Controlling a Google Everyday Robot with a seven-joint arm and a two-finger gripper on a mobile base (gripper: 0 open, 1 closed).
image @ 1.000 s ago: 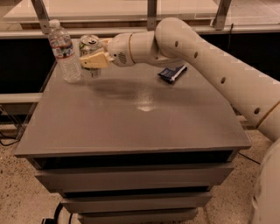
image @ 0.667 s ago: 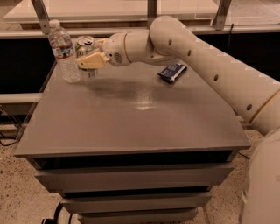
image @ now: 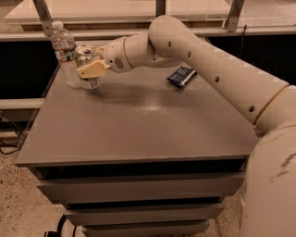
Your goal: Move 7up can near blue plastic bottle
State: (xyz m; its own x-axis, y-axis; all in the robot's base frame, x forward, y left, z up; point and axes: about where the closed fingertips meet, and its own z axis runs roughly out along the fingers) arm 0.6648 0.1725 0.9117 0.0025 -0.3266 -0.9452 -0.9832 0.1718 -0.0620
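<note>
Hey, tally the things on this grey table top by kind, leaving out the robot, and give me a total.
Clear ribbed plastic bottle with white cap: 1
Pale silver soda can with green markings: 1, right beside the bottle, with the robot's pincer opening around it
Flat dark-blue packet: 1
Total: 3

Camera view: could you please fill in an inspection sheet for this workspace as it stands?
Surface: grey table top, flat, above stacked drawers.
Job's things: 7up can upright, close beside the blue plastic bottle at the far left corner; whether they touch cannot be told.
Clutter: dark-blue packet lying flat, far side, right of centre.
Grippers: gripper at the can, fingers opening around it.
Cables: dark lead by the floor, left edge.
Surroundings: speckled floor; counter with metal posts behind.
</note>
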